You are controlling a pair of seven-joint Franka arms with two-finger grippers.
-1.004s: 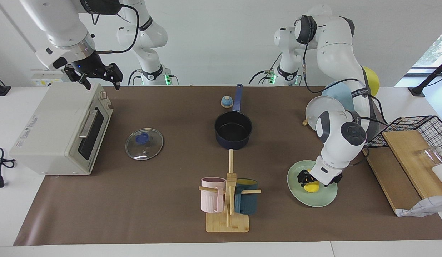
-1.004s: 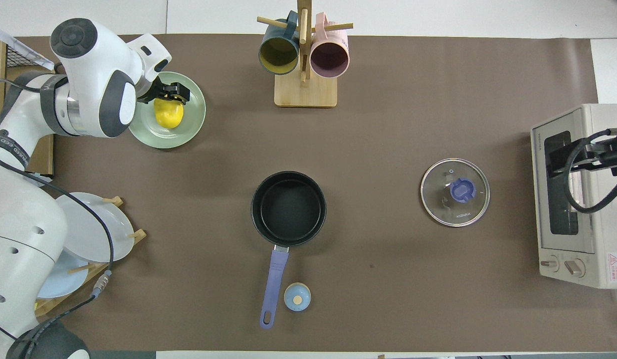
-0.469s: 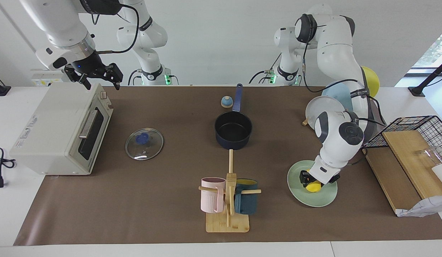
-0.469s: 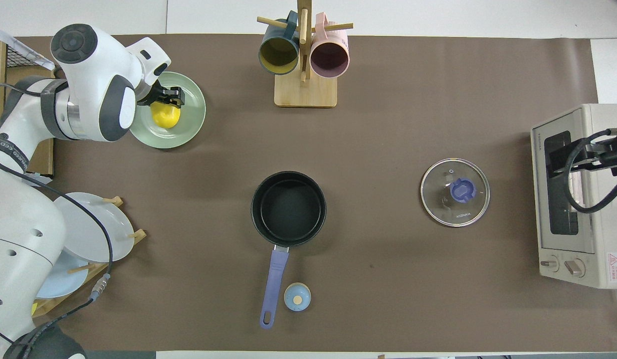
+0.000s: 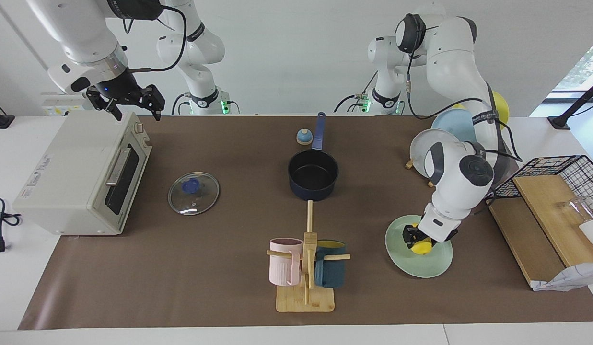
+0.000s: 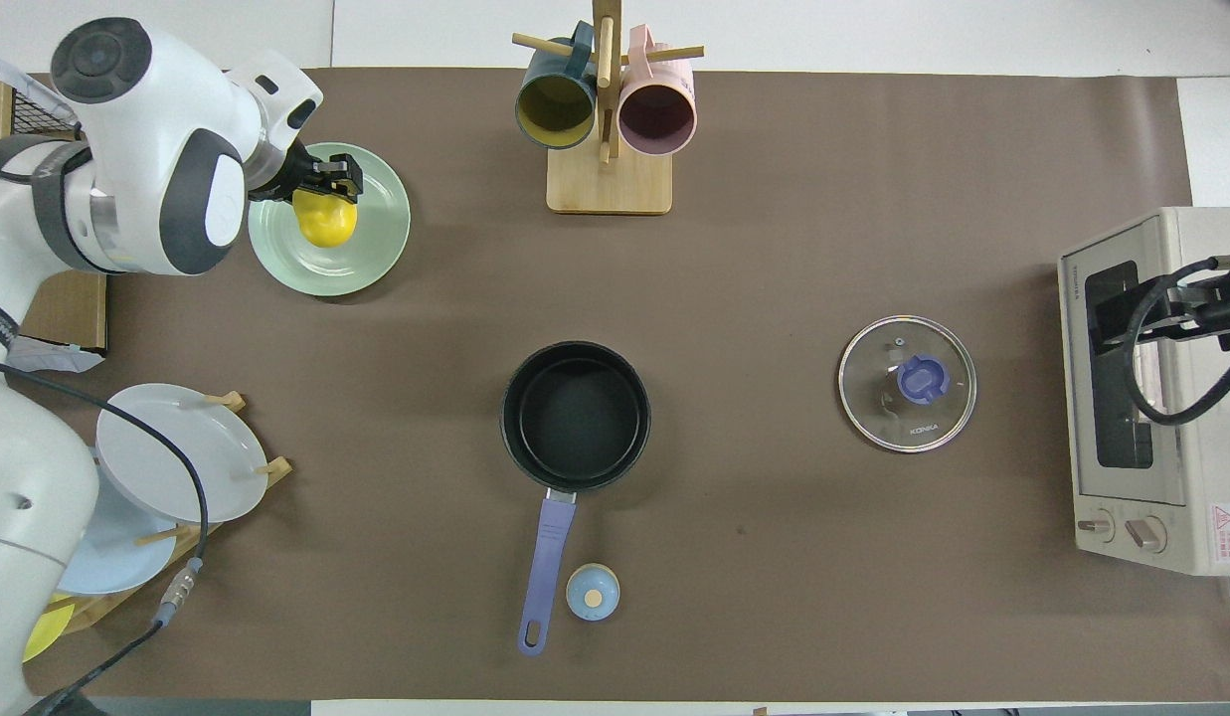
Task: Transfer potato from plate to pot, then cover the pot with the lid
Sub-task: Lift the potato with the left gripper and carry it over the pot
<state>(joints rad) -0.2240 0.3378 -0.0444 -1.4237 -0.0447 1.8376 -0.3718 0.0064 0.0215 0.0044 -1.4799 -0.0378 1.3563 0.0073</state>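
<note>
The yellow potato [image 5: 423, 247] [image 6: 326, 222] is between the fingers of my left gripper [image 5: 417, 241] [image 6: 328, 195], which is shut on it and holds it low over the mint-green plate [image 5: 421, 267] [image 6: 364, 265] at the left arm's end of the table. The navy pot [image 5: 313, 175] [image 6: 575, 416] stands empty at the table's middle, its handle pointing toward the robots. The glass lid [image 5: 193, 192] [image 6: 907, 384] lies flat on the mat toward the right arm's end. My right gripper [image 5: 133, 108] [image 6: 1186, 308] waits open over the toaster oven.
A toaster oven [image 5: 83, 175] [image 6: 1151, 388] stands at the right arm's end. A wooden mug rack [image 5: 306, 268] [image 6: 607, 119] with two mugs stands farther from the robots than the pot. A small bell [image 5: 304, 137] [image 6: 593, 593] sits beside the pot's handle. A plate rack [image 5: 440, 143] and a wire basket [image 5: 560, 175] stand near the left arm.
My left arm has risen a little and drawn the potato slightly toward the plate's edge nearer the arm. The right arm has not moved.
</note>
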